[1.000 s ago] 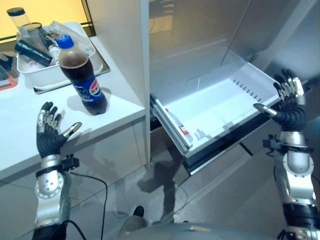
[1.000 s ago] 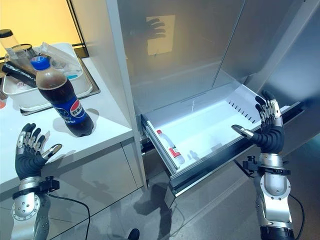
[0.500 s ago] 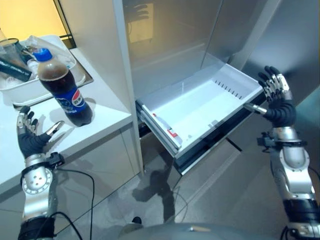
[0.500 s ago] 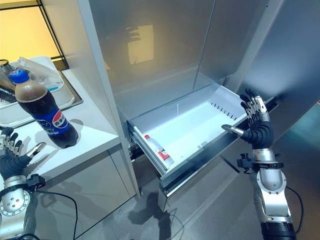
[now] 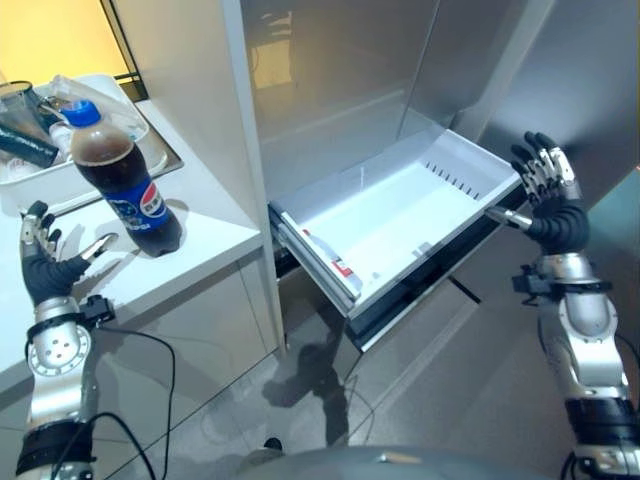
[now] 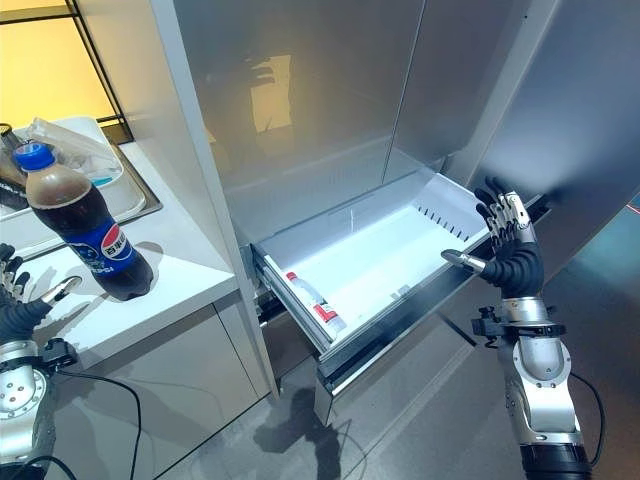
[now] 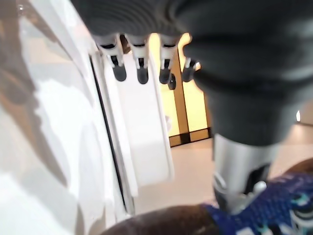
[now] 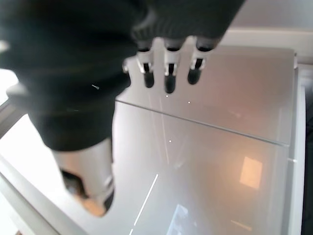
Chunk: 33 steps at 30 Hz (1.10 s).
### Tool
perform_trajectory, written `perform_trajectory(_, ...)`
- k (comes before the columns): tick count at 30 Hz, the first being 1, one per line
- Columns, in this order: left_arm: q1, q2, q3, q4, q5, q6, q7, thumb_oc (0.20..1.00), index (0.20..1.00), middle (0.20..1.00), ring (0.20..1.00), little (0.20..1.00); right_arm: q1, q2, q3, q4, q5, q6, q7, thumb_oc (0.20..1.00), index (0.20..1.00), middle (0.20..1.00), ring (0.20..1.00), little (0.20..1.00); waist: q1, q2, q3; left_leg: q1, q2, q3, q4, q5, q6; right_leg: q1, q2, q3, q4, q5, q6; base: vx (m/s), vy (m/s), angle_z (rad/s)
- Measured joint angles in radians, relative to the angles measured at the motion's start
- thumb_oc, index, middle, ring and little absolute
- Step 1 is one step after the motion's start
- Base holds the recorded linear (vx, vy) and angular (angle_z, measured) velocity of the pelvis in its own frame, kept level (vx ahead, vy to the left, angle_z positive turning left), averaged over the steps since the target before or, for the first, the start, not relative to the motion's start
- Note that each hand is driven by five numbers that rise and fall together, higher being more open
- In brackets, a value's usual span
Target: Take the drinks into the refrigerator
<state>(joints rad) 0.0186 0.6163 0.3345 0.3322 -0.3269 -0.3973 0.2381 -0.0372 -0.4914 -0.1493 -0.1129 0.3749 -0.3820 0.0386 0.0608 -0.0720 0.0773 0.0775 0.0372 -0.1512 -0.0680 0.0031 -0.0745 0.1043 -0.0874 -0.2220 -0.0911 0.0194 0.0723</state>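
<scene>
A cola bottle (image 5: 118,178) with a blue cap and blue label stands upright on the white counter (image 5: 195,228) at the left. My left hand (image 5: 45,267) hovers open just left of the bottle, apart from it; the bottle's label (image 7: 274,208) shows close by in the left wrist view. The refrigerator's white drawer (image 5: 400,215) is pulled out and lit, with a small white bottle with a red label (image 6: 312,303) lying along its front left side. My right hand (image 5: 551,205) stands open, fingers up, at the drawer's right end.
A white tray (image 5: 110,95) holding a clear bag and dark items sits on a metal tray behind the cola bottle. The refrigerator's grey side panel (image 5: 190,90) rises between counter and drawer. Grey floor lies below the drawer.
The camera has shifted slightly. My left hand has moved left, a little farther from the bottle. The right hand and the drawer stay as they were.
</scene>
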Motion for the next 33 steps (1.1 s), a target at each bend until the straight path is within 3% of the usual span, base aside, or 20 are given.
perform_trajectory(33,-0.008,0.02,-0.091,0.003,-0.049,0.02,-0.172,1.0,1.0,1.0,1.0,1.0,-0.001,0.0,0.004,0.0,0.004,0.015,0.017,1.0,1.0,1.0,1.0,1.0,-0.019,0.014,-0.015,0.017,0.001,0.014,-0.013,0.002,0.003,0.003,0.0,0.02,0.0,0.001,0.001,0.0,0.002,-0.01)
